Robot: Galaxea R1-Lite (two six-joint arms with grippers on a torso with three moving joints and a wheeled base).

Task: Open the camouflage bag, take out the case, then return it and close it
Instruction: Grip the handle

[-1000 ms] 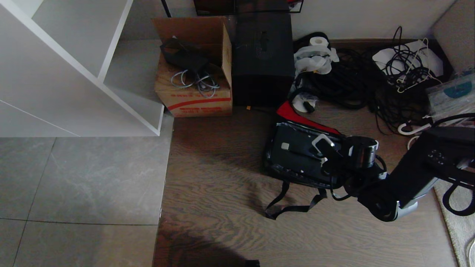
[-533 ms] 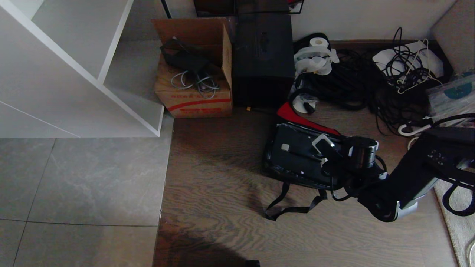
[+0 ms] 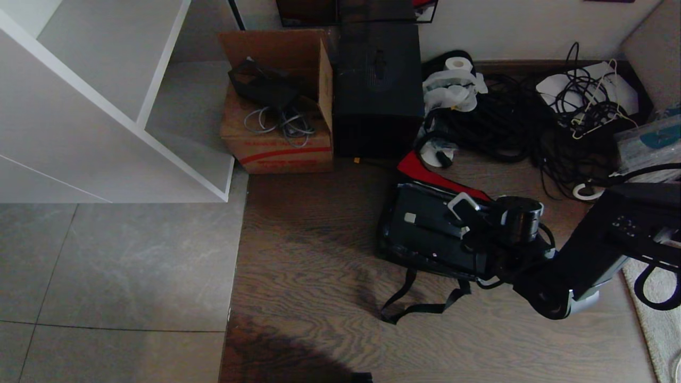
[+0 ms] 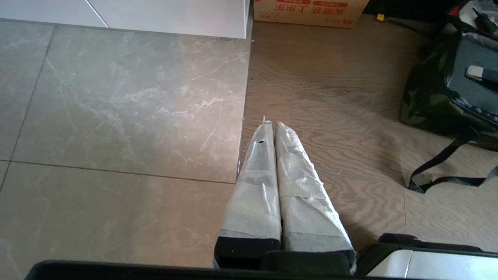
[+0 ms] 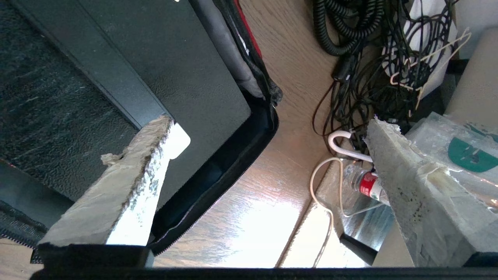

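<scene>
Camouflage bag [image 3: 396, 250] sits on the wooden floor [image 3: 319, 266] with its top open, and the black case [image 3: 425, 229] lies inside it, right under the right gripper [image 3: 462, 219]. That gripper has its two taped fingers [image 5: 128, 179] spread wide apart, with nothing between them. One finger hangs over the far end of the case, close to the pale metal end of its handle [image 3: 462, 202], but it is hard to tell if it touches. The other finger is out past the bag's edge, over clutter on the floor. Just behind the gripper, the bag's red lid panel [image 3: 420, 169] is folded back onto the floor. On the near side of the gripper, the bag's black strap [image 3: 420, 307] trails across the wood in a loose loop. Far behind the gripper stand a tall black box [image 3: 378, 85] and a brown cardboard carton [image 3: 276, 106] with cables in it. Off to the gripper's right side is a big tangle of black cables [image 3: 511, 122]. The left gripper [image 4: 274, 128] is parked well away from the bag, above the line where the grey tiles [image 4: 116, 116] meet the wood, and its fingers are pressed together with nothing in them
</scene>
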